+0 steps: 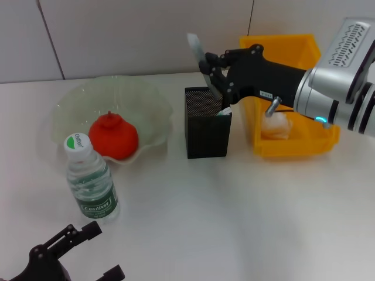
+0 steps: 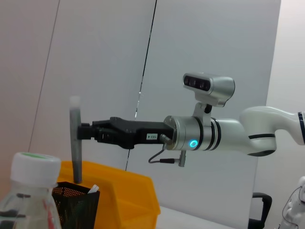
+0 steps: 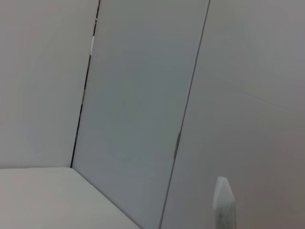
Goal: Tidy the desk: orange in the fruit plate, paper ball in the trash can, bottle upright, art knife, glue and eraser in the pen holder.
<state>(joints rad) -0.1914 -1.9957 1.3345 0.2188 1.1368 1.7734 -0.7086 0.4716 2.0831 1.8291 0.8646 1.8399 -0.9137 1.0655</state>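
My right gripper (image 1: 214, 73) is shut on the grey art knife (image 1: 198, 54), holding it upright over the black mesh pen holder (image 1: 206, 126) with its lower end at the rim. The left wrist view shows the art knife (image 2: 75, 143) dipping into the pen holder (image 2: 76, 205), and the right wrist view shows only its tip (image 3: 223, 202). A white item (image 1: 224, 111) sticks out of the holder. The orange (image 1: 113, 136) lies in the clear fruit plate (image 1: 149, 102). The bottle (image 1: 91, 184) stands upright. The paper ball (image 1: 276, 126) sits in the yellow trash can (image 1: 296, 47). My left gripper (image 1: 76, 257) rests open at the near left.
The trash can stands directly right of the pen holder, under my right arm. The bottle is close in front of the fruit plate and just beyond my left gripper. A grey panelled wall runs behind the white desk (image 1: 234, 222).
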